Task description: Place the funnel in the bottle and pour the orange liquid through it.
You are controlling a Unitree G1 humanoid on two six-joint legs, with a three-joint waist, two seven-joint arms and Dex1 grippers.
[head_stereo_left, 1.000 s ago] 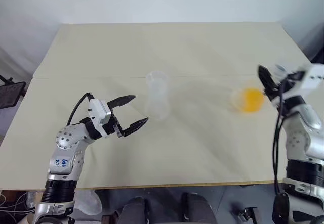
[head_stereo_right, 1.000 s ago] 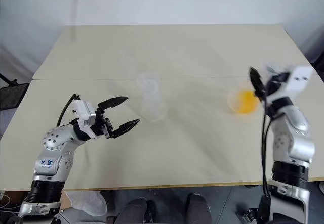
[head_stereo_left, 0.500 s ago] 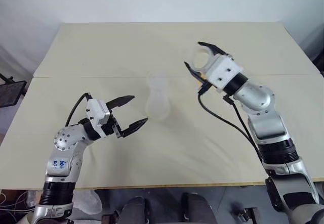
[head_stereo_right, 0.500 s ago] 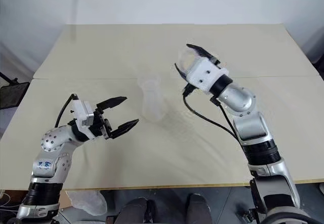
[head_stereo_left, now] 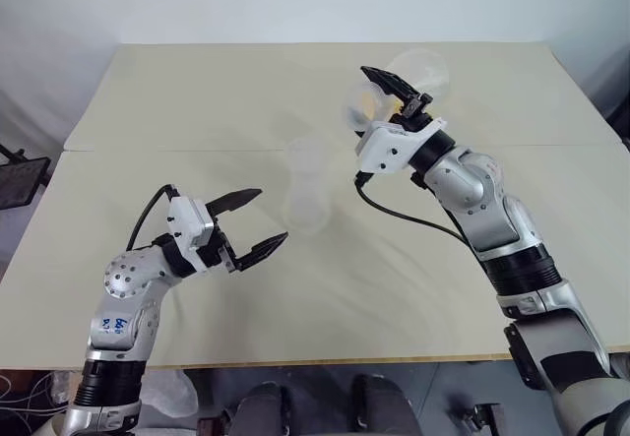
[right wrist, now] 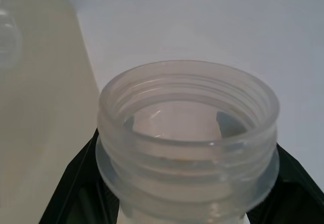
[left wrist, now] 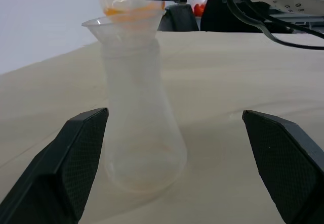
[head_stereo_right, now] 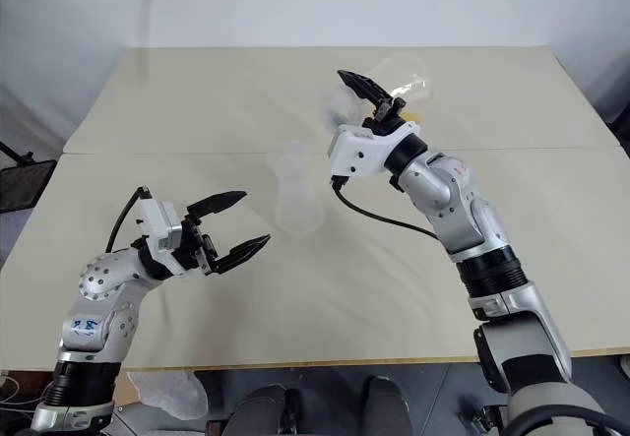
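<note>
Across the middle of your view runs the wide, pale beige table (head_stereo_left: 197,92), made of two boards joined along a seam.

Above its centre, your right claw (head_stereo_left: 379,101) is clamped tight on a clear, round-bellied plastic flask (head_stereo_left: 418,67) with a threaded mouth. The flask is tipped over, with its belly toward the far side. Its mouth points sideways, roughly level, toward the vessel standing below it.

That vessel is the bottle (head_stereo_left: 307,200), clear and colourless, with a neck that widens to a rounded base. It stands upright on the table near the seam.

Your left claw (head_stereo_left: 273,215) sits low, just beside the bottle. It is spread wide and holds nothing. In the left wrist view its two black fingers (left wrist: 76,158) frame the bottle without touching it.

The small clear funnel (left wrist: 126,29) sits in the bottle's neck, with the flask's mouth still off to the far right of its flared rim.

The orange liquid (left wrist: 135,9) shows as a thin bright streak in the flask.
</note>
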